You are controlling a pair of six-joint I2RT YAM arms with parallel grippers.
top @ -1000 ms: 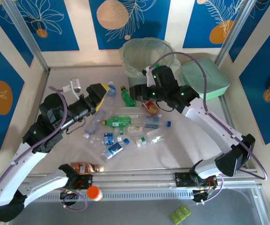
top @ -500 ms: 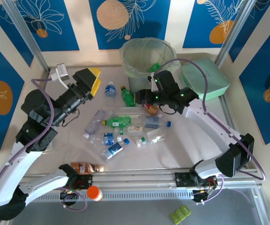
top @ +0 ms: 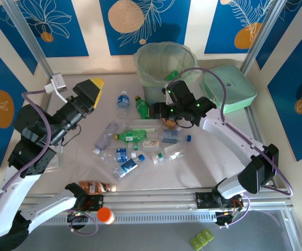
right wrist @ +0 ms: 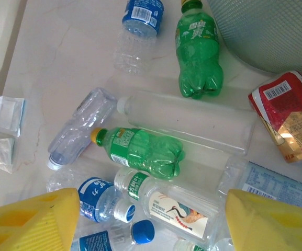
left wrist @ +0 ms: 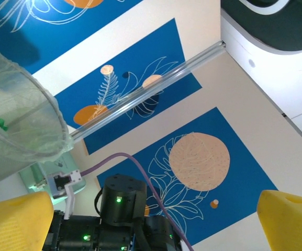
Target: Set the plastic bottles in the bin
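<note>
The right gripper (right wrist: 151,222), partly open and empty, hangs above the small clear and green plastic bottles (right wrist: 140,151) strewn on the white tabletop (top: 208,157) beside the tall translucent grey-green bin (top: 146,83), apparently choosing one. The left gripper (top: 93,88), wide open and also empty, tilts upward, clear of them.

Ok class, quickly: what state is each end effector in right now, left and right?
Left end effector: open, holding nothing.
Right end effector: open, holding nothing.
</note>
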